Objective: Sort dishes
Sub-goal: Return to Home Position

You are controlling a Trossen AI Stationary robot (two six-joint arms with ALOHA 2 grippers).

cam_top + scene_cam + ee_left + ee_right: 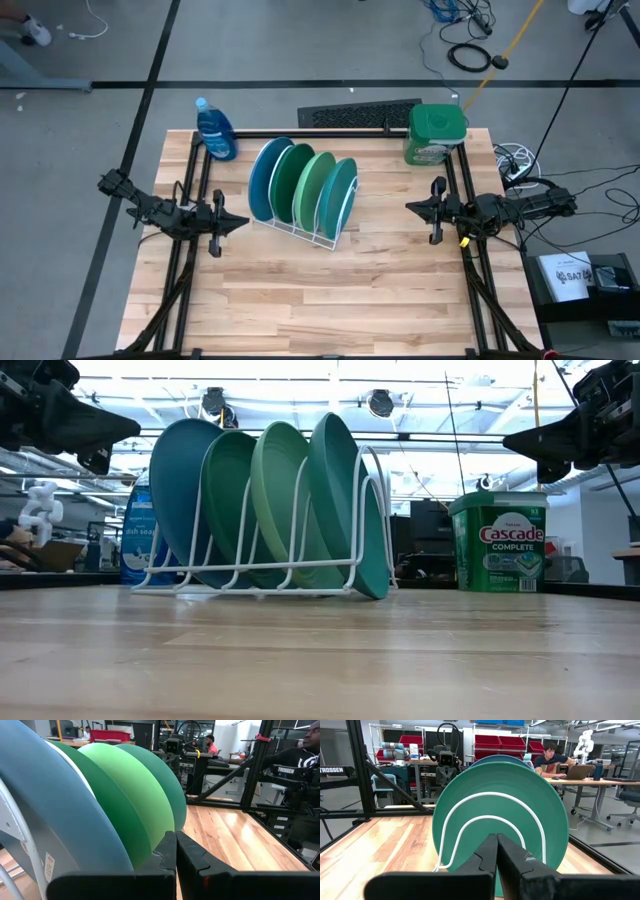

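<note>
**Fingers pressed together on both arms, four plates racked**

Fingers [167, 855] of the left gripper [238, 222] are pressed together on nothing, and so are those of the right gripper [410, 207]. The left hangs above the table's left side and the right above its right side. Both point inward toward the white wire rack [300, 232] between them, the left close to it and the right well apart.

The rack holds every dish on edge. From left to right they are the blue plate [260, 175], dark green plate [288, 180], light green plate [314, 185] and teal plate [342, 195]. A soap bottle [215, 130] stands at the far left and a green-lidded tub [435, 135] at the far right.

The sorting looks finished, so what remains is parking the arms. Each should draw straight back along its own side with its fingers shut, never sweeping across the middle. The teal plate leans on the end loop facing the right gripper, so a brush there could tip it.
</note>
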